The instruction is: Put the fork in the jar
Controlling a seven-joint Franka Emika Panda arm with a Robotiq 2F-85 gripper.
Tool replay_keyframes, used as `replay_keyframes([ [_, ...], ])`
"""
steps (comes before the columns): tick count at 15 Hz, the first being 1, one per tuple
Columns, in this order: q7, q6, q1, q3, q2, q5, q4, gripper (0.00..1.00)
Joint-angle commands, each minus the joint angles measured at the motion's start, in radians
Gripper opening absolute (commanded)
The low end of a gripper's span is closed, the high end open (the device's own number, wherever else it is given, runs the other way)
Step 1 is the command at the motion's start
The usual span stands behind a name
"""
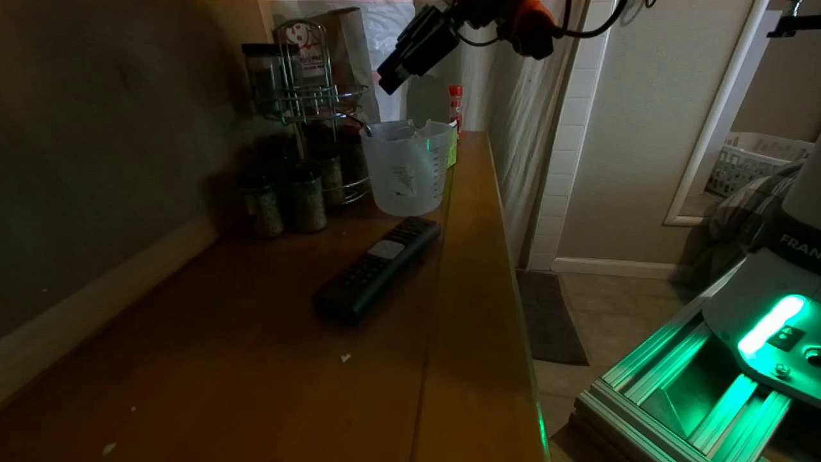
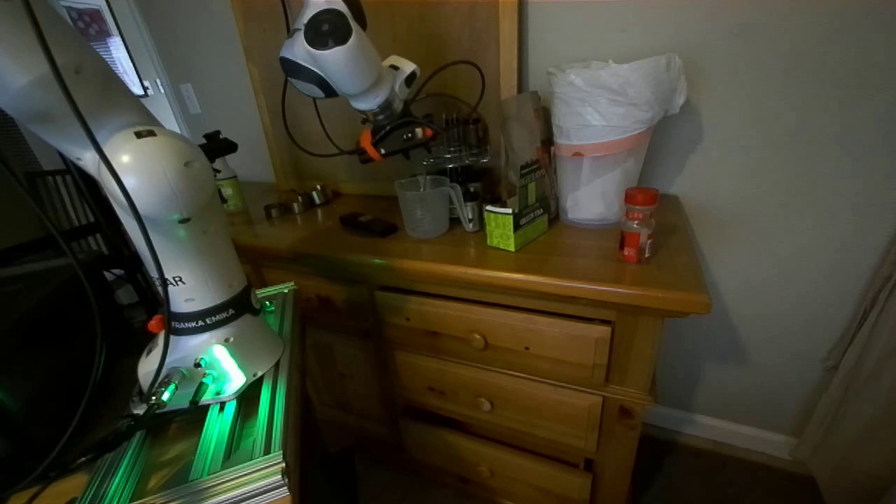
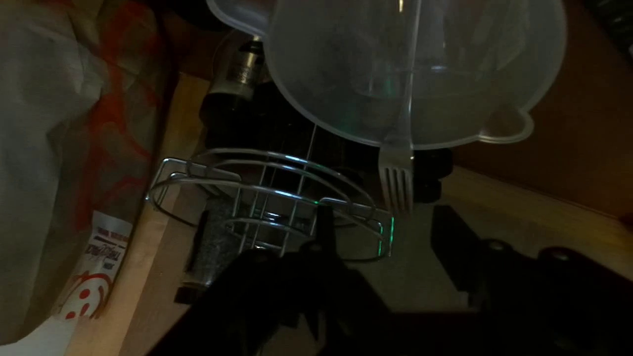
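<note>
The jar is a translucent plastic measuring jug (image 1: 403, 170) standing upright on the wooden cabinet top; it also shows in an exterior view (image 2: 423, 210) and the wrist view (image 3: 326, 64). A metal fork (image 3: 404, 113) stands leaning in the jug, handle inside, its tines sticking out over the rim. My gripper (image 3: 382, 213) is open and empty in the wrist view, with the tines lying just ahead of the gap between its fingertips. In both exterior views the gripper (image 1: 392, 76) hangs above the jug, apart from it, beside the spice rack (image 2: 455, 161).
A black handset (image 1: 378, 273) lies near the jug. The wire spice rack (image 1: 308, 112) with several jars stands close behind it, against the wall panel. A green tea box (image 2: 516, 224), a paper bag (image 3: 74, 123), a lined bin (image 2: 602, 168) and a red-capped bottle (image 2: 638, 227) stand beyond.
</note>
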Motion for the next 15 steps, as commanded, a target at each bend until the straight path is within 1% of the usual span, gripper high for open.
replay_keyframes([
  [1,0.005,0.011,0.019,0.018,0.012,0.003,0.0,0.67],
  [3,0.003,0.018,0.021,0.024,0.006,0.005,0.0,0.74],
  [4,0.001,0.022,0.021,0.025,-0.003,0.01,0.0,0.82],
  [6,-0.004,0.031,0.021,0.026,-0.018,0.016,0.0,0.93],
  [7,-0.012,0.029,0.02,0.023,-0.032,0.02,0.001,1.0],
  [11,-0.076,0.008,0.021,-0.001,-0.104,0.059,0.006,1.0],
  [12,-0.018,0.015,0.014,0.014,-0.048,0.006,0.009,1.0],
  [15,-0.019,0.014,0.014,0.014,-0.059,0.006,0.004,1.0],
])
